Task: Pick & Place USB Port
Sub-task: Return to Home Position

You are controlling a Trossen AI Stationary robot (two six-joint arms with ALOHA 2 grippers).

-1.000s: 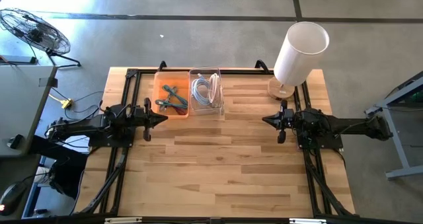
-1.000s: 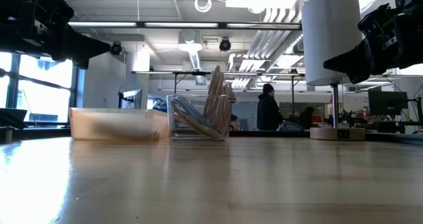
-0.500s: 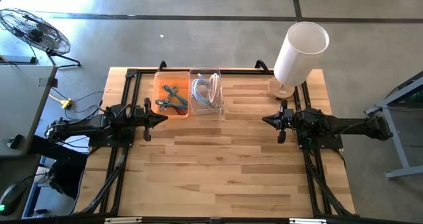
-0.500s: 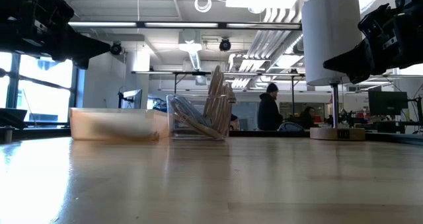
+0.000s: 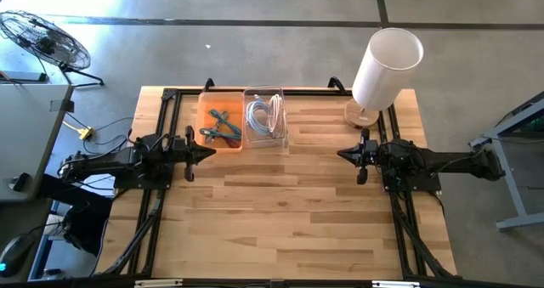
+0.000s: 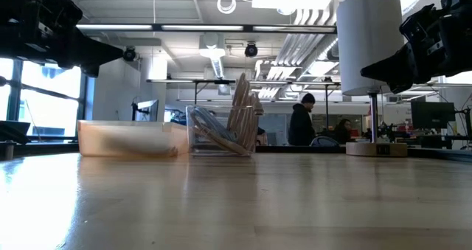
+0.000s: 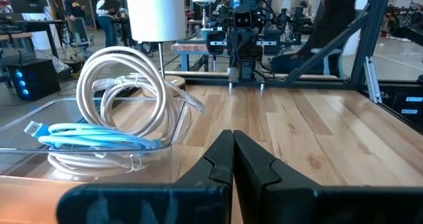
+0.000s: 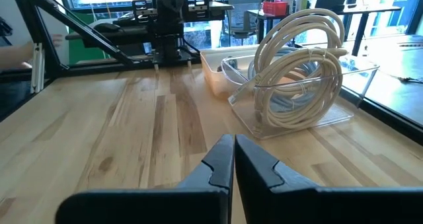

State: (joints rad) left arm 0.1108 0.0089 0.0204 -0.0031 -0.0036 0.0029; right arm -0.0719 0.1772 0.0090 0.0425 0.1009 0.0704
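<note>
Coiled white and blue USB cables (image 5: 264,114) lie in a clear bin (image 5: 280,133) at the table's far middle. The same cables show in the left wrist view (image 7: 125,112) and in the right wrist view (image 8: 301,85). Beside it on the left, an orange bin (image 5: 208,108) holds dark teal pieces (image 5: 223,127). My left gripper (image 5: 211,152) hangs shut above the table, just near of the orange bin, and points toward the table's right (image 7: 232,133). My right gripper (image 5: 340,155) hangs shut at the right, pointing toward the table's left (image 8: 234,138). Neither holds anything.
A lamp with a tall white shade (image 5: 387,67) stands on a round wooden base (image 5: 361,114) at the far right corner. Bare wooden tabletop (image 5: 280,211) spreads between and in front of the arms. Black frame rails (image 5: 170,101) run along the table's sides.
</note>
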